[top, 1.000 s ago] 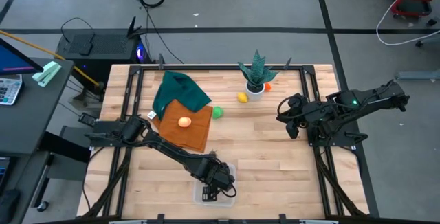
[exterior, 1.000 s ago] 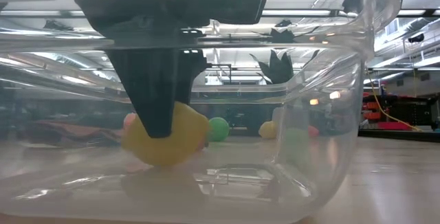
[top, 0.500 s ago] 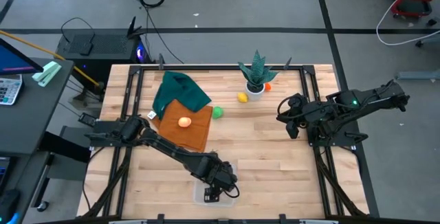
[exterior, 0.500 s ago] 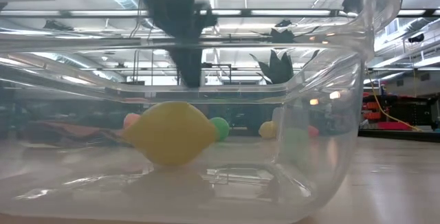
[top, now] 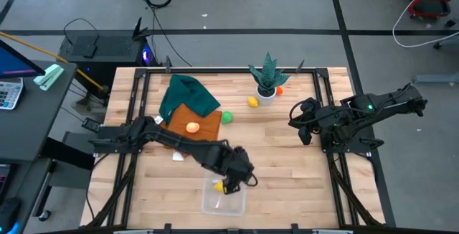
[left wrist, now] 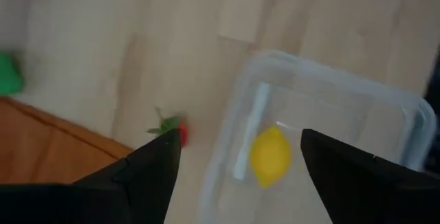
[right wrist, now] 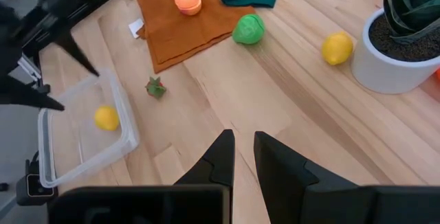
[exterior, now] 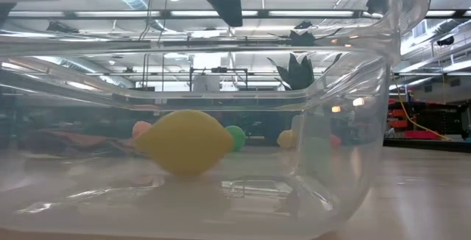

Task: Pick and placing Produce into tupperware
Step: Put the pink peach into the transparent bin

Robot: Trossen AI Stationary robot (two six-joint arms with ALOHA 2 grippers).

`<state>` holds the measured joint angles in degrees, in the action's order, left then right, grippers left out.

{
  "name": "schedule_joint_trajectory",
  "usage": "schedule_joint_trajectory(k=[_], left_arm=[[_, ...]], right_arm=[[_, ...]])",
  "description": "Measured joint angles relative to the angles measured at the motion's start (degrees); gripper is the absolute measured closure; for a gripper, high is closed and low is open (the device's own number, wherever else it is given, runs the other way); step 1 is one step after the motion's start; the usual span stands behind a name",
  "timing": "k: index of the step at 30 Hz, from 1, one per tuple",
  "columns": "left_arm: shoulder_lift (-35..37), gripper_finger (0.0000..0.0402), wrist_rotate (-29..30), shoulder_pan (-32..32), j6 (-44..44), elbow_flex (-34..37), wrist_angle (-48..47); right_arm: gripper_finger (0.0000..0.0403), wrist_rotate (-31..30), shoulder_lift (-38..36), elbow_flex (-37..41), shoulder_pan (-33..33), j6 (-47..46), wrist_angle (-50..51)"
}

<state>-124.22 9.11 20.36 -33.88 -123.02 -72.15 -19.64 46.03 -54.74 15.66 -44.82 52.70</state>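
The clear tupperware [top: 224,198] stands near the table's front edge, and one yellow lemon [left wrist: 270,157] rests on its floor. My left gripper [top: 231,184] hangs open above the tupperware's far end, fingers pointing down and touching nothing. More produce lies farther back: a small red-and-green piece [right wrist: 155,86] on the bare wood, an orange fruit [top: 192,127] on a brown cloth, a green one [top: 226,117] and a yellow one [top: 252,102]. My right gripper [top: 305,128] waits shut above the table's right side.
A spiky plant in a white pot [top: 267,83] stands at the far middle with a small red piece [top: 280,90] beside it. A brown cloth [top: 197,137] and a green cloth [top: 188,96] lie at the far left. Bare wood stretches between tupperware and plant.
My left gripper has let go of the lemon and risen straight out of the tupperware, drifting a little toward the far edge. The lemon stays on the container's floor.
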Motion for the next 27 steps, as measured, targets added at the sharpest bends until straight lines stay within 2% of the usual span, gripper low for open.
schedule_joint_trajectory(k=[8,11,14,19,24,27], left_arm=[[0.0,0.0115,4.7,-3.3,0.5,0.0,-14.7],[0.4,0.0115,4.8,-4.4,1.8,0.5,-16.5],[2.0,0.0115,4.9,-5.7,2.7,4.1,-16.7],[10.3,0.0115,4.8,-7.2,0.3,17.8,-14.2],[24.3,0.0116,4.2,-7.8,-4.9,35.6,-4.1],[33.0,0.0116,4.9,-7.8,-6.6,43.3,1.0]], right_arm=[[0.0374,0.0,0.0,0.0,0.0,0.0,0.0],[0.0374,0.0,0.0,0.0,0.0,0.0,0.0],[0.0374,0.0,0.0,0.0,0.0,0.0,0.0],[0.0374,0.0,0.0,0.0,0.0,0.4,0.0],[0.0374,0.0,0.0,0.0,0.0,1.1,0.0],[0.0374,-0.4,0.0,0.0,0.0,1.2,0.0]])
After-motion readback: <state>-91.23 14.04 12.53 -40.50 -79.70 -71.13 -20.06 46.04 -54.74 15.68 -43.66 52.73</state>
